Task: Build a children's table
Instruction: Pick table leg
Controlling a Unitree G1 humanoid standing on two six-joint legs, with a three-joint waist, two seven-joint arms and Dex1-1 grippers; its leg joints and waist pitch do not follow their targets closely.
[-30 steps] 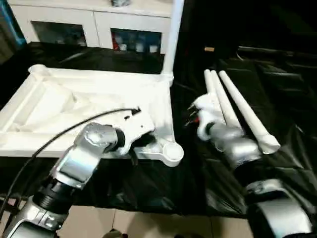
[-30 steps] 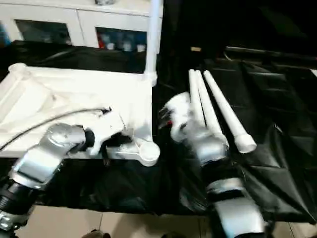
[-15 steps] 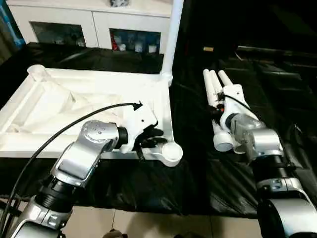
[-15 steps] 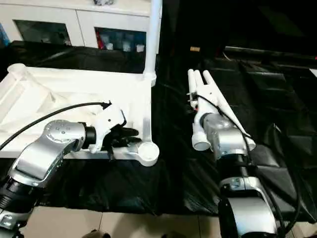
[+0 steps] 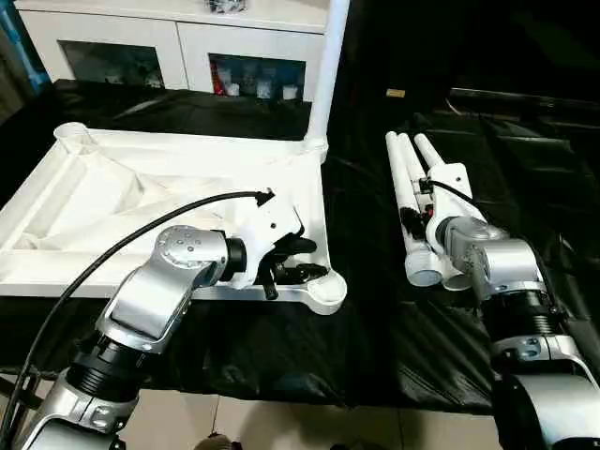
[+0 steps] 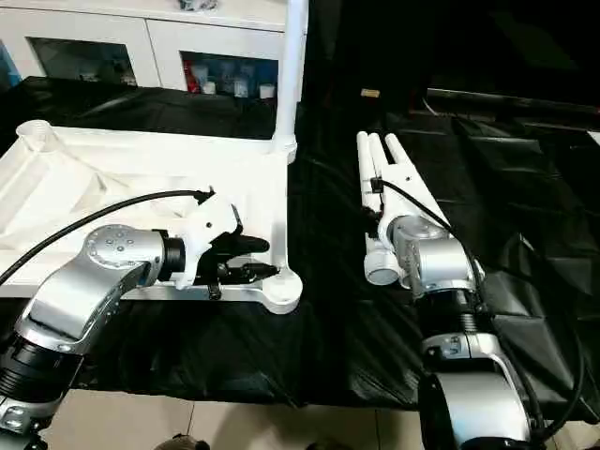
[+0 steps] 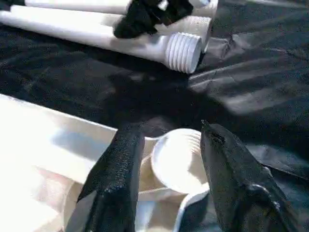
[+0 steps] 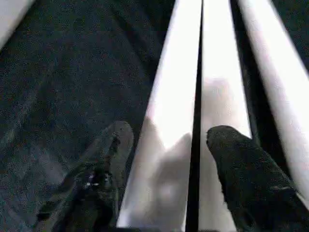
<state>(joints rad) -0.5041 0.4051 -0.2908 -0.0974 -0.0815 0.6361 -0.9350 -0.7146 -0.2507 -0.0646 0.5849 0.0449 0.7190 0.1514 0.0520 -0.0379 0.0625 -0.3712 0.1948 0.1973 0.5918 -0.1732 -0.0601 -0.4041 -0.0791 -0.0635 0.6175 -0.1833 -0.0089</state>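
Tabletop (image 5: 141, 187) lying underside up, one leg (image 5: 323, 75) standing at far right corner. Three legs (image 5: 412, 206) lying loose. Left gripper (image 7: 169, 159) hovering spread over near right socket (image 7: 178, 159); right gripper (image 8: 164, 164) straddling, seemingly not yet gripping, leftmost loose leg.

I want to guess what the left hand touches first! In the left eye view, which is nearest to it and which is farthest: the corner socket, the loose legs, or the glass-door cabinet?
1. Corner socket, right at the left hand, on the tabletop's near corner.
2. Loose legs, lying on the black cloth to the right.
3. Glass-door cabinet, at the back.

smooth white plastic tabletop (image 5: 169, 178) and legs (image 5: 410, 202) — on glossy, crinkled black sheeting (image 5: 375, 328).
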